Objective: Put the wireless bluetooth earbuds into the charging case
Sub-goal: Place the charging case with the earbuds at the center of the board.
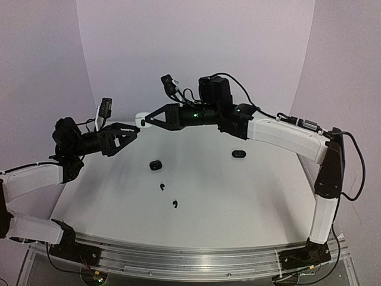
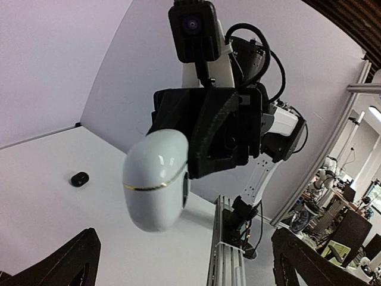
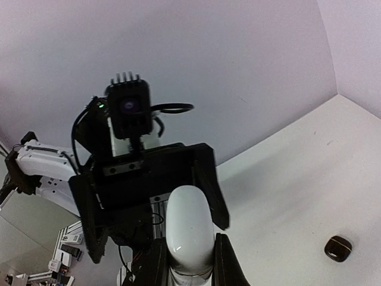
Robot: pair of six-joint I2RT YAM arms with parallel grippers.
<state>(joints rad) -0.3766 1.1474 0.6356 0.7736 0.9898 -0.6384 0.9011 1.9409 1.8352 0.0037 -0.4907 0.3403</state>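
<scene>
A closed white charging case [image 1: 141,121] with a thin gold seam hangs in the air above the table's far left. My right gripper [image 1: 146,120] is shut on it; in the right wrist view the case [image 3: 189,226] sits clamped between the two dark fingers [image 3: 225,265]. Facing it, my left gripper [image 1: 132,134] stands open, its fingers spread either side of the case's free end without touching it. From the left wrist the case [image 2: 156,179] fills the middle, and the left fingertips [image 2: 74,262] show at the bottom corners. Two tiny black earbuds [image 1: 162,187] [image 1: 174,204] lie on the table.
A closed black case [image 1: 156,165] lies mid-table just beyond the earbuds. Another black case [image 1: 238,154] lies further right under the right arm. The white table [image 1: 250,202] ends at a metal rail [image 1: 190,256] along the near edge.
</scene>
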